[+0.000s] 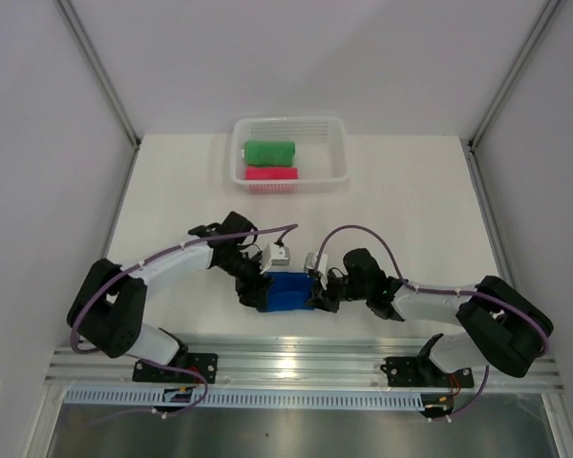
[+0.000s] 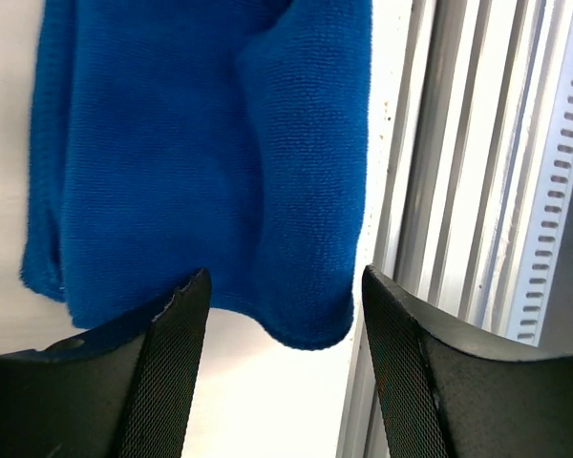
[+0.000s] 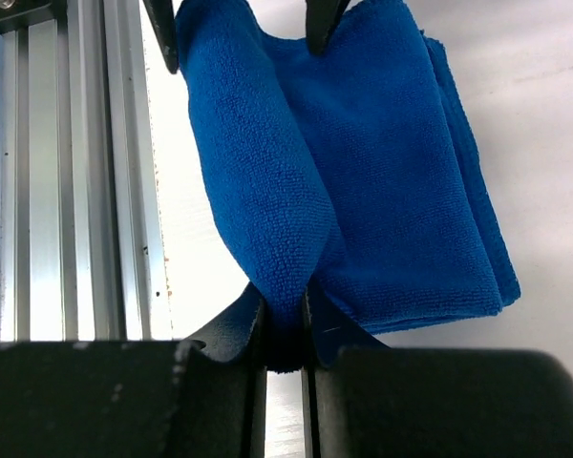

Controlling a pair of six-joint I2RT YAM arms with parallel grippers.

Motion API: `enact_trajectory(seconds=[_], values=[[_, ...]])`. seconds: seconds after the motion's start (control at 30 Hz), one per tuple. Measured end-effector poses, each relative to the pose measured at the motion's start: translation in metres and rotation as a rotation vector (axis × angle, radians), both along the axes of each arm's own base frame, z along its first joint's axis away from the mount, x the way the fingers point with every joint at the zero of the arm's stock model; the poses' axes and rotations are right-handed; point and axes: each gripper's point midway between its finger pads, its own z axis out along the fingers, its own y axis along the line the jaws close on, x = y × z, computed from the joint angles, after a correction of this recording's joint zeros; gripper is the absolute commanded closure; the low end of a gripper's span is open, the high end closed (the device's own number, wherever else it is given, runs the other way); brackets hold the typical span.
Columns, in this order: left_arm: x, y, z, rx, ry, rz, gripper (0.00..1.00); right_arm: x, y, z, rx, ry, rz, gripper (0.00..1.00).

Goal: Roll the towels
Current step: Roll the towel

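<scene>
The royal blue towel [image 1: 286, 291] lies folded on the white table near the front edge, between the two grippers. My right gripper [image 3: 286, 320] is shut on a raised fold at the towel's [image 3: 363, 191] right end. My left gripper [image 2: 285, 315] is open at the towel's [image 2: 201, 162] left end, its fingers [image 2: 177, 343] straddling the near fold without pinching it. The green towel [image 1: 269, 152] and the pink towel [image 1: 271, 174] lie rolled in the white mesh basket [image 1: 339, 153] at the back. The blue towel's white tag is hidden.
The aluminium rail [image 1: 306, 358] runs along the table's front edge just in front of the grippers; it shows in the left wrist view [image 2: 477, 191] and in the right wrist view [image 3: 67, 172]. White enclosure walls stand on both sides.
</scene>
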Motion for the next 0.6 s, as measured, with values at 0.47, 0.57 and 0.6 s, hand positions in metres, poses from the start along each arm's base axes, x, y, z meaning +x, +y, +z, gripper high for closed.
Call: enact_trajectory(seconds=[0.47, 0.57, 0.6], values=[[0.001, -0.002, -0.019, 0.026, 0.062, 0.025, 0.84, -0.003, -0.001, 0.002, 0.023, 0.058, -0.007, 1.00], [-0.006, -0.002, -0.015, 0.020, 0.101, 0.014, 0.86, -0.012, -0.002, 0.002, 0.017, 0.114, 0.018, 1.00], [-0.009, -0.002, -0.012, 0.017, 0.118, 0.010, 0.85, -0.015, -0.002, 0.005, 0.018, 0.131, 0.028, 1.00]])
